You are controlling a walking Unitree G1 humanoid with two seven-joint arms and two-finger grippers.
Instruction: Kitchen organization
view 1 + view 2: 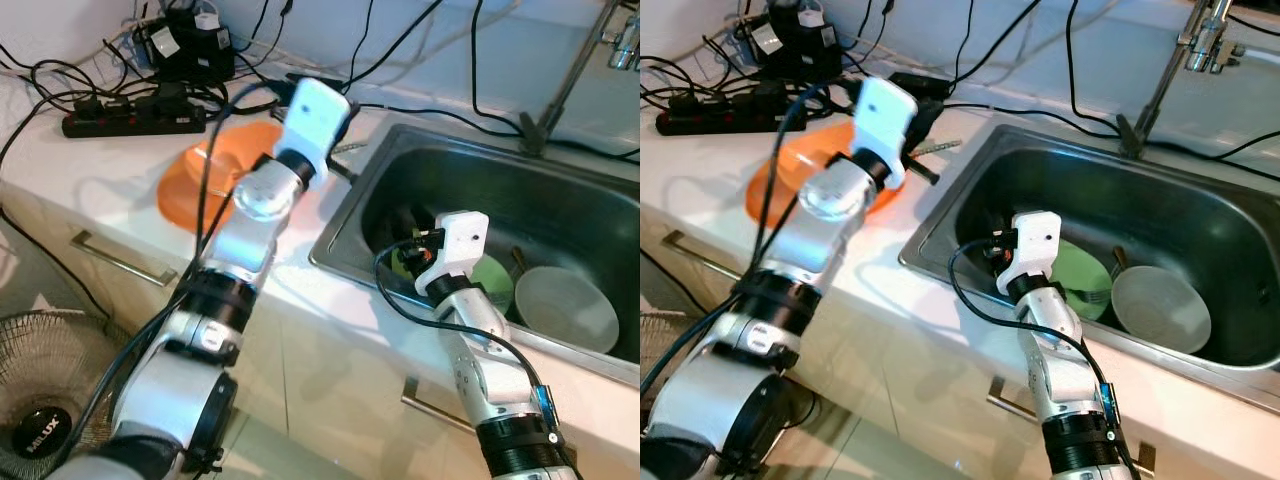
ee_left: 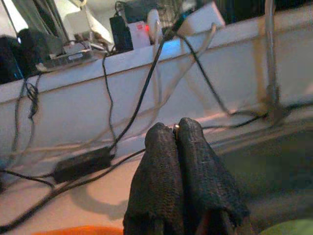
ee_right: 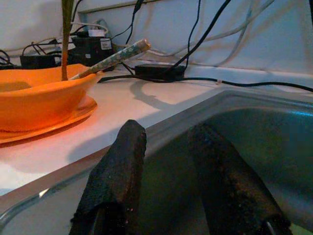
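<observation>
The right gripper (image 3: 166,161), jaws parted and empty, hangs above the sink (image 1: 560,180) with the green plate (image 1: 1080,275) just below and beyond its jaws, nearer than the left gripper (image 2: 176,147), whose jaws are pressed together above the tabletop (image 1: 100,190).

One orange bowl (image 1: 790,180), one green plate (image 1: 1080,275), one grey bowl (image 1: 1160,308), one power strip (image 1: 130,122)

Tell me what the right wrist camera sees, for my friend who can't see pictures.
The right gripper hangs open over the edge of a steel sink. Beside it, on the white counter, sits an orange bowl with a stick-like utensil resting in it.
</observation>
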